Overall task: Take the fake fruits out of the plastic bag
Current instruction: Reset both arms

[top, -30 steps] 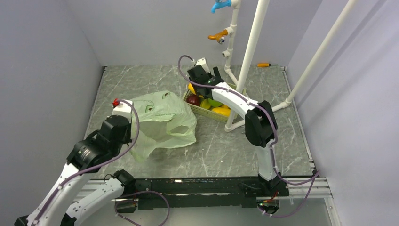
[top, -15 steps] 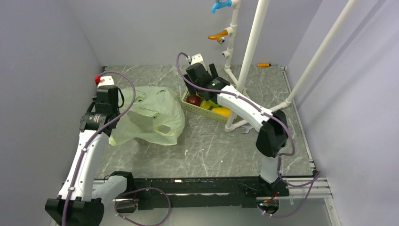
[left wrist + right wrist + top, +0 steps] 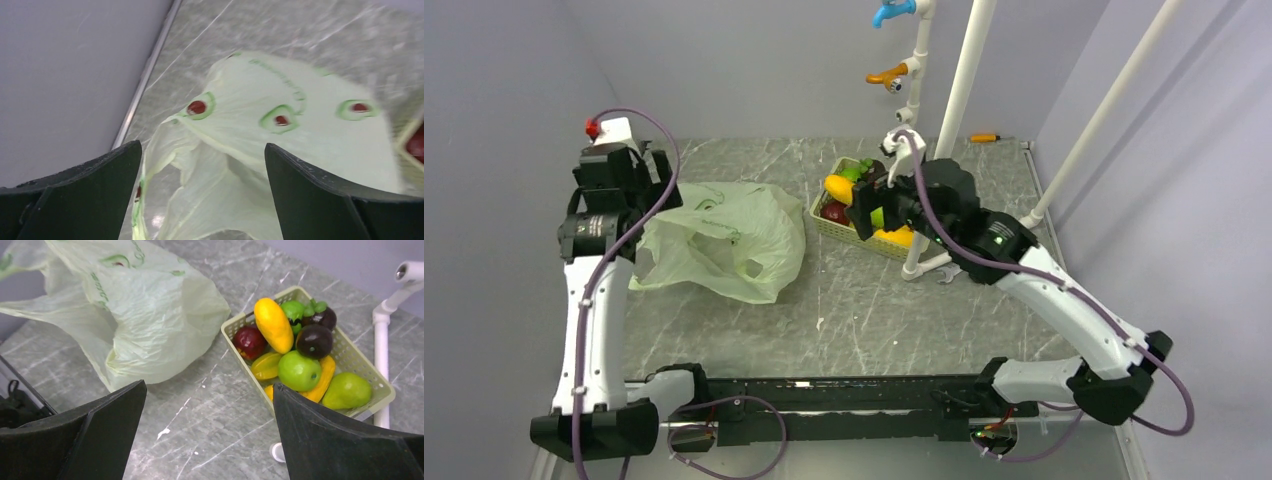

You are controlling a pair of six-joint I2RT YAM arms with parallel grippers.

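Right gripper: jaws wide, empty, raised over the tray, touching nothing. Left gripper: also wide, nothing pinched, hanging over the end of the plastic bag farthest from the tray. White pipe foot sits just beside the tray's near end. Fake fruits are piled in the tray: bright green ball toward the near end, dark purple one mid, maroon one at the bag-side edge, yellow oblong one on top toward the far end. Bag lies slumped on the table just left of the tray. Can't tell if anything's inside it.
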